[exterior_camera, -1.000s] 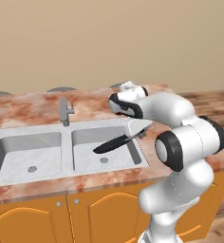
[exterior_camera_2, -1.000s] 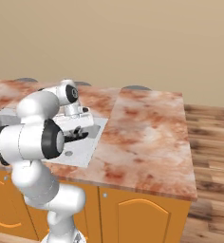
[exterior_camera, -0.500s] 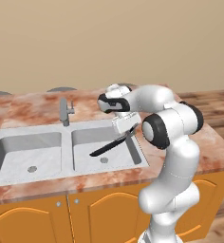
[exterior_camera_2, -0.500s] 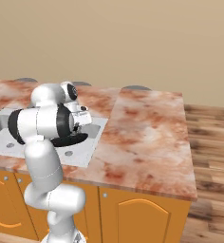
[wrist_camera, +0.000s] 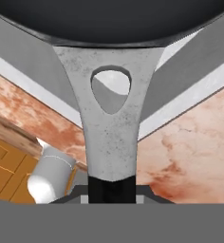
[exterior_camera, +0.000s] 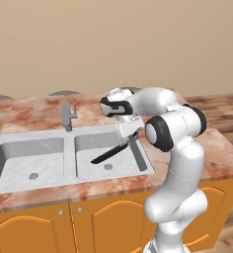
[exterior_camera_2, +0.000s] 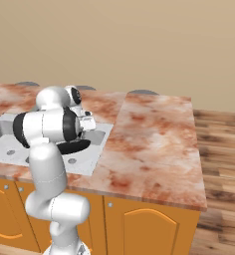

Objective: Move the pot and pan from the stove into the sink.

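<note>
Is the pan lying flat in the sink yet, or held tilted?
Held tilted. The pan slants down over the right basin of the sink, its handle clamped in the gripper.

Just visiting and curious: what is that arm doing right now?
Gripper shut on the pan's handle. Pan tilted over the sink's right basin. Nothing in the way.

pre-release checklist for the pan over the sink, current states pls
1. Tool shut on the pan handle: ok.
2. Pan above the right basin of the sink: ok.
3. Pan level: not ok, it tilts down to the left.
4. Pan resting on the basin floor: not ok, still held tilted.
5. Faucet clear of the pan: ok.
6. Pot already in the sink: not ok, both basins look bare.
</note>
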{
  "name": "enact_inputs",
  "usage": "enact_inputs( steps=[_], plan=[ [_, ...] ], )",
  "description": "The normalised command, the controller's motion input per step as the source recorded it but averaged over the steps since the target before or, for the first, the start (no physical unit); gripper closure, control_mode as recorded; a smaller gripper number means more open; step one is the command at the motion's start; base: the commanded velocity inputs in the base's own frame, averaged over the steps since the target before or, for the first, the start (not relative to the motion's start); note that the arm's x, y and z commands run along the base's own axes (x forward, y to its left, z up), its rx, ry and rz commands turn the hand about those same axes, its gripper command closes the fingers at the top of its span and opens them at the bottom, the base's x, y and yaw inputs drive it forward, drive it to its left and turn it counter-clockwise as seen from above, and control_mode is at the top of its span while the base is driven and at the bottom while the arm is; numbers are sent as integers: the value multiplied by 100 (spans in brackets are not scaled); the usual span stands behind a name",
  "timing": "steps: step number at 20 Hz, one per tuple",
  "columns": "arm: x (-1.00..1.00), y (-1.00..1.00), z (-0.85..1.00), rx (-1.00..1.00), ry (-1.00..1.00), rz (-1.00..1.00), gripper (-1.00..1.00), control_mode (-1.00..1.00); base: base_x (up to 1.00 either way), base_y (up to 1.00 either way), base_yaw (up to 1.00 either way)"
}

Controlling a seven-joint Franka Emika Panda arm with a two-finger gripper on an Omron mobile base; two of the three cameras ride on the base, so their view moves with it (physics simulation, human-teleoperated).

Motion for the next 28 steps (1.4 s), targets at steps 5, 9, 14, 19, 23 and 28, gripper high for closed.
enact_inputs(
  steps=[5, 9, 14, 19, 23, 28],
  plan=[
    [-6, 0, -7, 10, -9, 11, 100, -100, 0, 0, 0],
    [-10, 0, -2, 9, -13, 10, 100, -100, 0, 0, 0],
    [2, 0, -15, 8, -9, 9, 100, -100, 0, 0, 0],
    [10, 0, -24, 6, -11, 8, 100, -100, 0, 0, 0],
    [23, 0, -34, 6, -9, 8, 100, -100, 0, 0, 0],
    [43, 0, -37, 3, -8, 7, 100, -100, 0, 0, 0]
  ],
)
